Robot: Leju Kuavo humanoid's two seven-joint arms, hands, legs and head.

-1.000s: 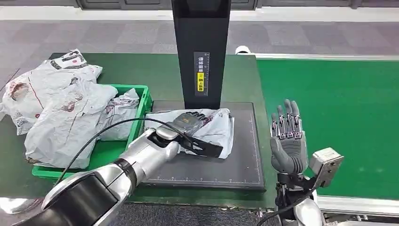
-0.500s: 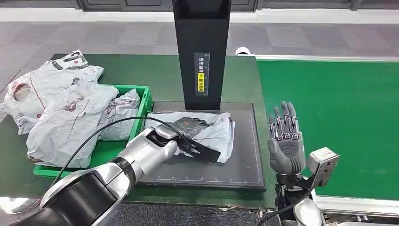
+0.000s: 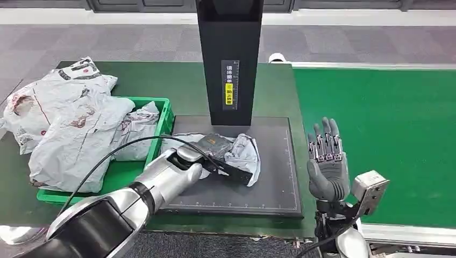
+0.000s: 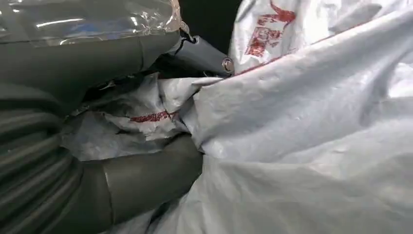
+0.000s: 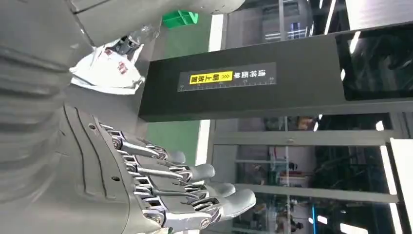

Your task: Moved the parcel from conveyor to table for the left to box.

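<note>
The parcel (image 3: 243, 155) is a soft white-grey plastic mailer bag with red printing, crumpled and bunched up so that its skin shows many folds and creases; in the left wrist view (image 4: 302, 126) the red marks and wrinkled film are plain, though the printing is too broken by folds to read. It lies on the dark flat platform (image 3: 274, 183) at the foot of the black upright post (image 3: 230, 59), on the green table, just beside the green bin (image 3: 161, 115). Bunched as it is, its long axis is hard to fix; the visible mass runs roughly from the bin side toward the conveyor side, across the platform, with its outer end turned up in a ridge toward the conveyor. The left hand (image 3: 215, 158) is on it with fingers curled into the film: the wrist view shows the thick grey thumb (image 4: 146, 175) pressed under a fold and a darker finger (image 4: 202, 56) above, the bag gathered between them, so the hand grips the parcel. The part of the bag beneath the hand and forearm is hidden, and how much of it trails toward the bin cannot be told. The right hand (image 3: 327, 161) stands upright near the edge of the green conveyor (image 3: 387, 134), well apart from the parcel, its fingers (image 5: 195, 187) straight and spread, holding nothing. More white mailer bags (image 3: 64, 123) lie heaped in and over the bin, their far edges cut off at the picture's side.
</note>
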